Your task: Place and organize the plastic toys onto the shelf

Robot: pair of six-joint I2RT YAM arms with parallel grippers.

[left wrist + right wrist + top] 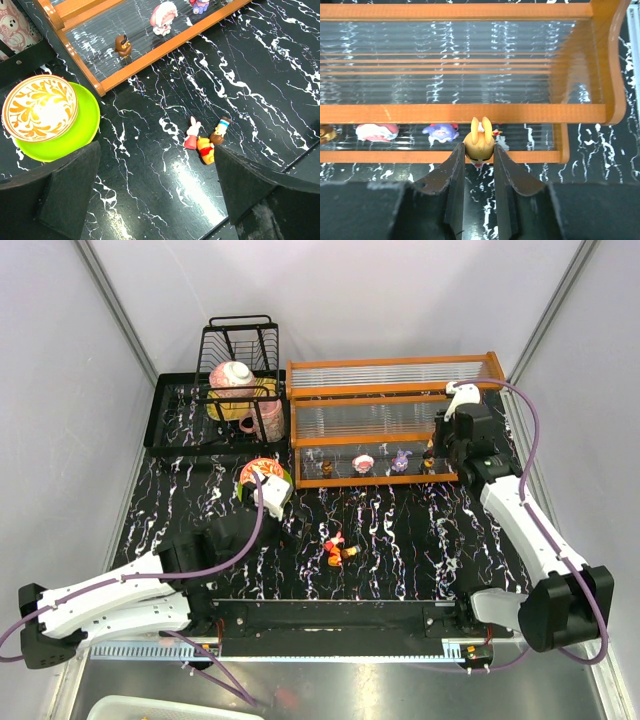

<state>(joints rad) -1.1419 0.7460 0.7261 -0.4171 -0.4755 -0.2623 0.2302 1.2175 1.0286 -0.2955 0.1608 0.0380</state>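
The orange-framed shelf (390, 367) stands at the back right. Its lower tier holds a brown toy (122, 45), a pink-white toy (376, 131), a purple toy (441, 132) and a dark one (428, 462). My right gripper (479, 150) hovers over the front rail (395, 156) near the shelf's right end, shut on a yellow long-eared toy (479, 142). Three toys lie together on the table (338, 550): a pink rabbit (191, 136), an orange bear (206, 149) and a dark-haired figure (220, 131). My left gripper (156, 165) hangs open above the table just short of them, holding nothing.
A red patterned bowl (40, 107) on a green plate (87, 125) sits left of the shelf's front corner, close to my left gripper. A black wire dish rack (240, 350) with pink crockery stands on a black tray (170, 430) at the back left. White walls enclose the table.
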